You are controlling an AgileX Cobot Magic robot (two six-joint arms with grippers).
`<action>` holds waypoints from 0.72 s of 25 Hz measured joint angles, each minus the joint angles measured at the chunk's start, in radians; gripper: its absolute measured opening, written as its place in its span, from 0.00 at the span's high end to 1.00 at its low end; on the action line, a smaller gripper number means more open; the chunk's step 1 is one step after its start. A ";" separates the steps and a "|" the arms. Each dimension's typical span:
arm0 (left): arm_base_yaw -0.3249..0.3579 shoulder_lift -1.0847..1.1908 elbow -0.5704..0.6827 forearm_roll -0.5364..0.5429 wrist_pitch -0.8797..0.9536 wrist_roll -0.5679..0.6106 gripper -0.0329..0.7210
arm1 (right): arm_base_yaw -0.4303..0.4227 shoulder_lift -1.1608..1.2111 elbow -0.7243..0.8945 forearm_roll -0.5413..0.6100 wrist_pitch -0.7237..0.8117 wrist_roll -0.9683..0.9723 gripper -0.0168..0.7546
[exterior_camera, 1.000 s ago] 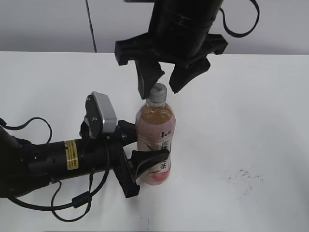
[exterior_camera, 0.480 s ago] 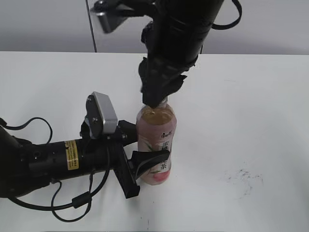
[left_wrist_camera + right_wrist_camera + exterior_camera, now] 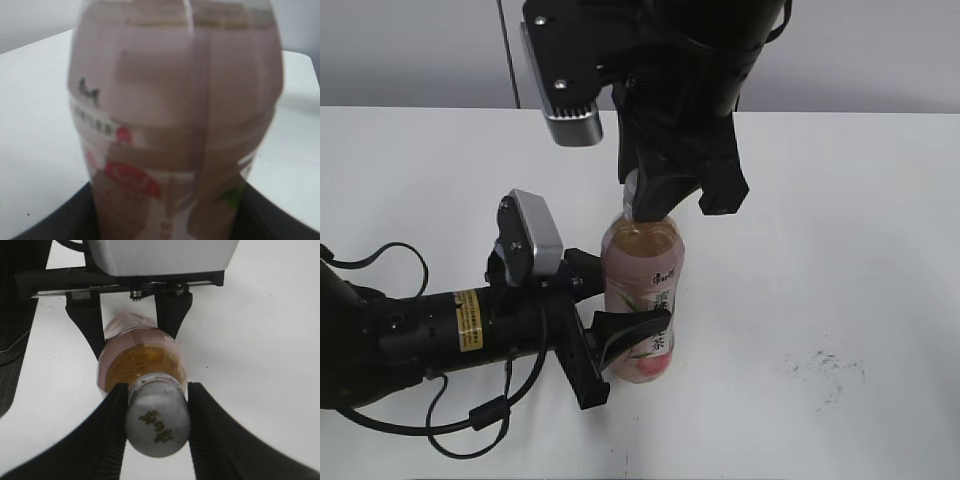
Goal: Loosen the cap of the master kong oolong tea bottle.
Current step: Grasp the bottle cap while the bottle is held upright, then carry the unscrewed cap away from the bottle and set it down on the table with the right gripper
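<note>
The master kong oolong tea bottle point(image 3: 642, 300) stands upright on the white table point(image 3: 840, 250), near the front edge. The left gripper point(image 3: 610, 335) pinches its lower body from the left side. The right gripper point(image 3: 157, 412) reaches down from above — both fingers pressed against the cap point(image 3: 157, 424).

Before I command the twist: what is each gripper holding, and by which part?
Left gripper clamps the bottle by its lower body; right gripper is closed on the cap.

Left pincer point(image 3: 620, 345) clamps sideways, right pincer point(image 3: 157, 426) seemingly closed, pointing straight down.
</note>
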 joint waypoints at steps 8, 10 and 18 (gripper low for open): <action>0.000 0.000 0.000 -0.003 0.000 -0.005 0.46 | 0.000 -0.001 -0.056 0.019 0.017 0.011 0.63; 0.000 0.000 0.001 -0.003 -0.001 -0.004 0.46 | 0.000 -0.008 -0.103 0.055 0.014 0.097 0.63; 0.000 0.000 0.001 -0.003 0.000 -0.002 0.46 | -0.057 -0.036 -0.153 -0.184 0.012 1.030 0.63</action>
